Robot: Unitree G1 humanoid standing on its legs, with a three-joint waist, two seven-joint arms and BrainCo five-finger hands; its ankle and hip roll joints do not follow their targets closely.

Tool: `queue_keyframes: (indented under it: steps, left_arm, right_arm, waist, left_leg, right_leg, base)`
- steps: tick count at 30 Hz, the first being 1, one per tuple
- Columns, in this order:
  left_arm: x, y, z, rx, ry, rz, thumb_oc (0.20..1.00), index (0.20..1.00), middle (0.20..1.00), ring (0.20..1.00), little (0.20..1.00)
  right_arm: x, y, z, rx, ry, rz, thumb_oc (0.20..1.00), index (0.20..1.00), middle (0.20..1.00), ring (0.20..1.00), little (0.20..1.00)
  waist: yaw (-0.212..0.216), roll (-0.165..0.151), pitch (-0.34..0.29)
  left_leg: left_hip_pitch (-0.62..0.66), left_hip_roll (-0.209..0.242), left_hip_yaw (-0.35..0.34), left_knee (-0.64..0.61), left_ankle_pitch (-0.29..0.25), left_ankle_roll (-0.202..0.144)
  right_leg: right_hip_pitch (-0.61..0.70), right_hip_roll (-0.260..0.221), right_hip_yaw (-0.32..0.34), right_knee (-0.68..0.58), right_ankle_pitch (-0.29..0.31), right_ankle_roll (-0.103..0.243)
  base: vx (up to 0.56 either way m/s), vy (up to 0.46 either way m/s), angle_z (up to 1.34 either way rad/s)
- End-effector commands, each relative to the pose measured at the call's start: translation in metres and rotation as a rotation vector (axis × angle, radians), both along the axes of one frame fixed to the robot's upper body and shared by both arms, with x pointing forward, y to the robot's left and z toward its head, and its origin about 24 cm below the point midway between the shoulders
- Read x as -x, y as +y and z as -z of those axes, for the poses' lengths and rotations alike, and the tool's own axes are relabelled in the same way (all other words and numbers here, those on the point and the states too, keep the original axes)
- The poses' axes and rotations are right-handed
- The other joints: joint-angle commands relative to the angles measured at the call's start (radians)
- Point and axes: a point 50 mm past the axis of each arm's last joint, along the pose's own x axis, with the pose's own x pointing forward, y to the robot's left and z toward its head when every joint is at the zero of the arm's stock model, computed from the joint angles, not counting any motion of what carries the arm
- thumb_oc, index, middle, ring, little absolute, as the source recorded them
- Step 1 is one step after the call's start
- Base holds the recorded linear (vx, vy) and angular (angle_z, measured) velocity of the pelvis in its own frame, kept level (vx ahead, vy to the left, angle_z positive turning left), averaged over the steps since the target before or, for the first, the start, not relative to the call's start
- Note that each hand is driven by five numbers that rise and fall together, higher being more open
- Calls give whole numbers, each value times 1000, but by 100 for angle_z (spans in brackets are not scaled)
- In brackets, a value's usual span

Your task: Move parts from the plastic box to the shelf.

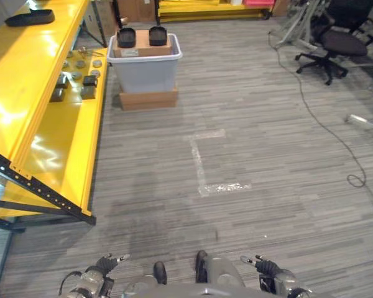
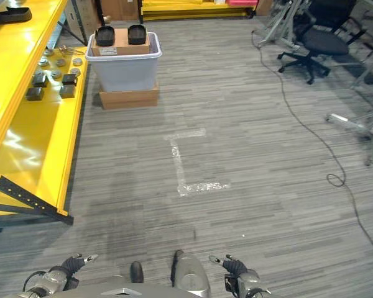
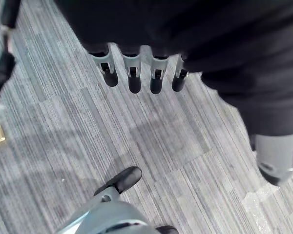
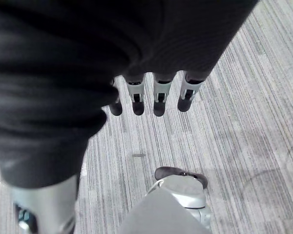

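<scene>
Grey plastic box [image 1: 144, 71] beside glossy yellow shelf [image 1: 46, 93] — both hands empty

The two head views look down and ahead from above the floor [image 1: 255, 124], side by side. Both take in the yellow shelf [image 1: 43, 112], the plastic box [image 2: 123, 67] far ahead, the tape mark [image 1: 205, 164] midway, and an office chair [image 2: 317, 40]; the right eye view sits slightly farther over.

Each wrist view looks along its own hand from very close, straight at the floor. Past the left hand's [image 3: 136, 68] fingertips [image 3: 134, 84] lies only grey planking; beyond the right hand's [image 4: 156, 87] fingertips [image 4: 159, 108], the same.
</scene>
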Motion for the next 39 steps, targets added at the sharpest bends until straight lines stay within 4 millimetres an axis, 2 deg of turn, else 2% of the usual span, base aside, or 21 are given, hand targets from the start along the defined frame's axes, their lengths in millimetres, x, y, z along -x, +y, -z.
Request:
queue_keyframes:
  steps: [1,2,4,5,6,7,11,12,14,18,23,24,26,27,29,30,31,33,36,37,39]
  left_arm:
    - [-3,8,-2,-26,-15,-32,1000,1000,1000,1000,1000]
    - [-5,8,-3,-28,-21,-19,1000,1000,1000,1000,1000]
    - [-6,9,-4,-24,-32,-42,1000,1000,1000,1000,1000]
    - [-8,6,-4,-7,-49,-57,1000,1000,1000,1000,1000]
    - [-13,-1,-4,10,-67,-50,1000,1000,1000,1000,1000]
    - [-15,-3,-4,12,-71,-45,1000,1000,1000,1000,1000]
    - [-15,-11,-3,24,-74,-26,1000,1000,1000,1000,1000]
    - [-8,-14,1,29,-46,-13,1000,1000,1000,1000,1000]
    - [1,-16,4,24,-12,4,1000,1000,1000,1000,1000]
    - [18,-9,7,8,58,19,1000,1000,1000,1000,1000]
    - [24,-4,7,1,77,-13,1000,1000,1000,1000,1000]
    - [20,-1,6,-9,61,-18,1000,1000,1000,1000,1000]
    - [10,1,3,-13,29,-36,1000,1000,1000,1000,1000]
    - [6,2,2,-15,15,-40,1000,1000,1000,1000,1000]
    - [-3,2,-1,-20,-12,-32,1000,1000,1000,1000,1000]
    - [-11,0,-3,-20,-35,-14,1000,1000,1000,1000,1000]
    - [-14,0,-4,-22,-46,-8,1000,1000,1000,1000,1000]
    - [-21,0,-6,-19,-68,-4,1000,1000,1000,1000,1000]
    - [-18,-5,-4,-15,-57,19,1000,1000,1000,1000,1000]
    - [-15,-8,-3,-6,-58,-6,1000,1000,1000,1000,1000]
    - [-19,-19,-1,25,-61,5,1000,1000,1000,1000,1000]
  right_arm:
    - [8,-12,-1,41,28,9,1000,1000,1000,1000,1000]
    - [27,-13,4,25,82,33,1000,1000,1000,1000,1000]
    - [42,-15,7,22,128,42,1000,1000,1000,1000,1000]
    - [48,-19,7,28,139,63,1000,1000,1000,1000,1000]
    - [46,-23,5,32,123,79,1000,1000,1000,1000,1000]
    - [43,-24,4,35,114,75,1000,1000,1000,1000,1000]
    - [34,-28,1,57,92,61,1000,1000,1000,1000,1000]
    - [28,-29,-1,66,75,48,1000,1000,1000,1000,1000]
    - [19,-27,-3,73,48,13,1000,1000,1000,1000,1000]
    - [7,-16,-3,63,45,-99,1000,1000,1000,1000,1000]
    - [6,1,2,25,39,-121,1000,1000,1000,1000,1000]
    - [4,8,3,15,34,-145,1000,1000,1000,1000,1000]
    - [3,13,4,11,33,-158,1000,1000,1000,1000,1000]
    - [4,14,5,8,37,-149,1000,1000,1000,1000,1000]
    - [11,14,7,5,64,-158,1000,1000,1000,1000,1000]
    - [17,11,8,19,84,-155,1000,1000,1000,1000,1000]
    - [19,10,8,24,91,-153,1000,1000,1000,1000,1000]
    - [25,6,9,30,117,-151,1000,1000,1000,1000,1000]
    - [32,3,10,30,141,-139,1000,1000,1000,1000,1000]
    - [38,0,11,36,159,-136,1000,1000,1000,1000,1000]
    - [31,-13,5,73,142,-130,1000,1000,1000,1000,1000]
  waist:
    - [-15,10,-31]
    - [-24,5,-54]
    - [-20,6,-73]
    - [-21,4,-73]
    - [-7,-10,-48]
    - [-3,-16,-36]
    - [20,-21,-33]
    - [39,-4,-37]
    - [60,0,-38]
    - [86,7,-61]
    - [83,4,-87]
    - [73,14,-72]
    - [56,29,-48]
    - [53,34,-41]
    - [45,40,-43]
    - [30,27,-48]
    - [19,24,-45]
    - [0,21,-42]
    - [-1,10,-55]
    - [-1,12,-57]
    - [23,-23,-10]
  left_leg:
    - [68,6,-75,-1,-84,-45]
    - [88,22,-80,3,-97,-59]
    - [86,46,-79,79,-121,-76]
    - [39,54,-78,212,-99,-105]
    - [-55,31,-112,420,-31,-134]
    - [-92,23,-120,473,-10,-145]
    - [-192,31,-75,298,-30,-121]
    - [-218,22,-106,175,28,-113]
    - [-254,12,-153,85,82,-118]
    - [-227,15,-193,78,98,-104]
    - [-161,-11,-184,94,48,-53]
    - [-124,-22,-182,94,32,-27]
    - [-95,-15,-189,93,22,-18]
    - [-78,-15,-187,89,12,-18]
    - [-33,-4,-191,65,-15,-34]
    - [-9,-13,-199,46,-31,-43]
    - [8,-13,-208,37,-37,-46]
    - [43,-3,-226,33,-66,-57]
    - [60,4,-238,81,-111,-69]
    - [27,11,-244,196,-84,-99]
    - [-149,-20,-250,489,12,-150]
  right_leg:
    - [38,21,-15,-192,149,37]
    - [103,46,-21,-244,99,10]
    - [144,68,-28,-256,71,-20]
    - [187,76,-38,-282,61,-44]
    - [228,68,-36,-311,67,-63]
    - [248,63,-41,-328,68,-68]
    - [303,52,-47,-386,56,-56]
    - [327,68,-35,-394,44,-51]
    - [356,81,-13,-395,17,-51]
    - [399,95,17,-375,-31,-49]
    - [342,54,47,-129,-31,-1]
    - [266,28,69,27,51,19]
    - [199,37,83,139,81,15]
    - [178,13,52,130,70,9]
    - [175,-30,-38,-49,52,-3]
    - [147,-18,-31,-203,93,3]
    - [129,2,-1,-245,112,5]
    - [99,21,64,-303,145,14]
    - [123,24,58,-295,128,4]
    - [155,32,40,-300,110,-22]
    - [232,8,-4,-336,97,-56]
  base:
    - [383,-261,-22]
    - [407,-294,18]
    - [399,-323,50]
    - [322,-346,24]
    - [260,-307,33]
    - [186,-203,29]
    - [255,-37,-10]
    - [382,50,-16]
    - [346,45,-47]
    - [293,62,-70]
    - [257,175,-26]
    - [180,182,22]
    - [215,159,6]
    - [353,36,26]
    - [450,-73,15]
    - [409,-142,-5]
    - [431,-155,-6]
    - [331,-141,27]
    - [337,-227,67]
    - [368,-341,75]
    - [293,-317,96]
